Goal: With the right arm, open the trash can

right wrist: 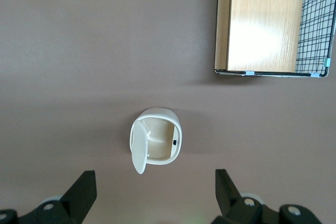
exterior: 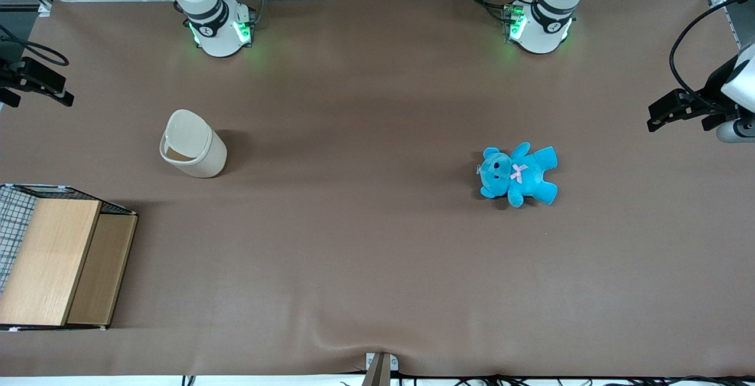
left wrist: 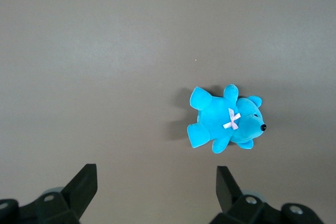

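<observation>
The cream-white trash can (exterior: 207, 159) stands on the brown table toward the working arm's end. Its flip lid (exterior: 189, 131) is swung up, and the beige inside shows under it. From above, the trash can (right wrist: 164, 145) shows an open mouth, with the lid (right wrist: 138, 150) standing on edge beside it. My right arm's gripper (right wrist: 153, 176) hangs high above the table, open and holding nothing. Its black fingers (right wrist: 84, 188) stand far apart and well clear of the can. In the front view the gripper (exterior: 41, 82) shows dark at the picture's edge.
A wooden-topped wire crate (exterior: 56, 259) stands nearer the front camera than the trash can, at the working arm's end. It also shows as the crate (right wrist: 265, 22) in the right wrist view. A blue teddy (exterior: 519, 173) lies toward the parked arm's end.
</observation>
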Motion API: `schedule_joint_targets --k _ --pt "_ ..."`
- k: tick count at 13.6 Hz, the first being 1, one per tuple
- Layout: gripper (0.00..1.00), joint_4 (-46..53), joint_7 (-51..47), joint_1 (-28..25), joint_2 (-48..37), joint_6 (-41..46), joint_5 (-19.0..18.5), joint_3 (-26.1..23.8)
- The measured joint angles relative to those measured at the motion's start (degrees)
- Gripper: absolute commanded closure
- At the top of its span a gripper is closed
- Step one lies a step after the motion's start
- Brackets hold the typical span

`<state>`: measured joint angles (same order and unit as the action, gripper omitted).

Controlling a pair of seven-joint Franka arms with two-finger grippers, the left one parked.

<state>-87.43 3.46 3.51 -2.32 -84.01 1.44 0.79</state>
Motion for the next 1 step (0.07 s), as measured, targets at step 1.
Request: schedule_joint_targets --k 1 --pt "0.0 0.0 0.0 0.0 0.0 0.01 -0.09 0.0"
